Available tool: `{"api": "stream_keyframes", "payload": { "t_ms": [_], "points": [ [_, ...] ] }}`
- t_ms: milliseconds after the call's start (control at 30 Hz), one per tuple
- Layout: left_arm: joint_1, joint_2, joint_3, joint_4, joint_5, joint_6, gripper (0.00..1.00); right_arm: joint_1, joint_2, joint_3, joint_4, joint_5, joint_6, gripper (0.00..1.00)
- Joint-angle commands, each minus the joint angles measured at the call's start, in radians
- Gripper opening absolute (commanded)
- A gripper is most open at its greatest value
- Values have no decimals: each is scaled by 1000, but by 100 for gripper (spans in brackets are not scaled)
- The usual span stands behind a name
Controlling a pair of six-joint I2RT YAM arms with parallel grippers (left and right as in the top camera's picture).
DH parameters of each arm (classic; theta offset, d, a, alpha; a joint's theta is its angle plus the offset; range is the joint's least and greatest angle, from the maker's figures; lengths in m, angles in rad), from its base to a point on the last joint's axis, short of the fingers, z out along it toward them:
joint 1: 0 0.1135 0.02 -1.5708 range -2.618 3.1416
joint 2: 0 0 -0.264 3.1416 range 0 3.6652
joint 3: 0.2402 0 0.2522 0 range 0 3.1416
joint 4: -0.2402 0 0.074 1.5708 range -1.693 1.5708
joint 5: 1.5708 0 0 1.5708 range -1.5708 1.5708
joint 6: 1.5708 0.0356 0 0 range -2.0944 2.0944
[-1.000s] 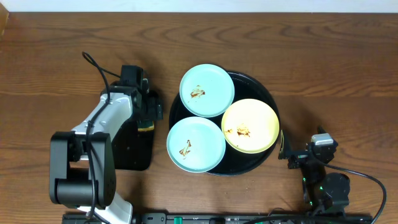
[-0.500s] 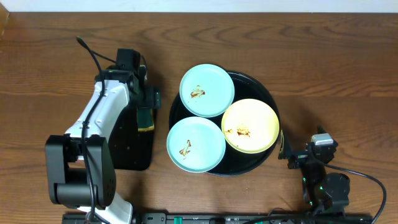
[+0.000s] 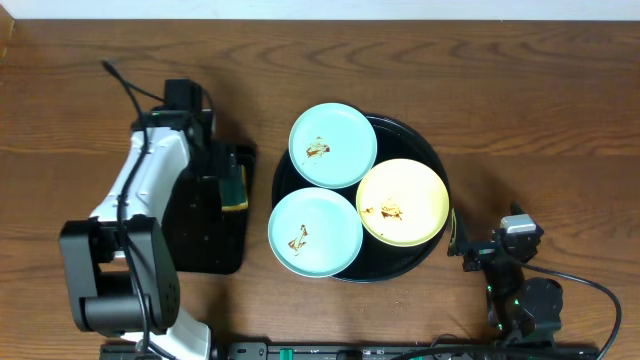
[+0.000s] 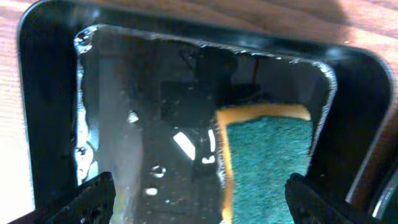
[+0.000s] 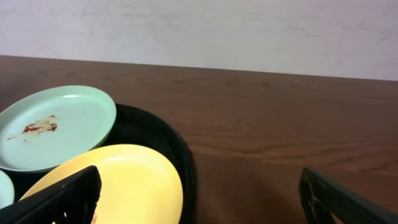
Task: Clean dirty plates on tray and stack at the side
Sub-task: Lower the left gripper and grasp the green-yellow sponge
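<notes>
Left gripper [image 4: 202,202] hangs spread wide, empty, above the sponge [image 4: 268,158] (in its small tray [image 4: 50,93]), likely to wipe the plates [image 3: 315,232]

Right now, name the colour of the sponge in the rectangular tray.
The sponge is green on top, yellow foam beneath; best seen in the left wrist view.

My left gripper [image 3: 218,165] hangs over the rectangular tray [image 3: 220,245] at left, beside the sponge [image 3: 234,190]. The round tray [image 3: 432,158] to its right holds the far blue plate [image 3: 333,145], near blue plate [image 3: 315,232] and yellow plate [image 3: 402,202], all smeared. My right gripper [image 3: 462,241] sits near right.
</notes>
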Motion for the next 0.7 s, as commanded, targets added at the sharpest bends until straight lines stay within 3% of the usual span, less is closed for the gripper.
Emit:
{"api": "stream_keyframes", "payload": {
  "t_ms": [0,667],
  "points": [
    [-6,0,15,-6,33,26,89,10,-5,-1,-4,-3,-2,99],
    [-52,137,15,5,111,26,86,10,-5,-1,-4,-4,-2,99]
  ]
}}
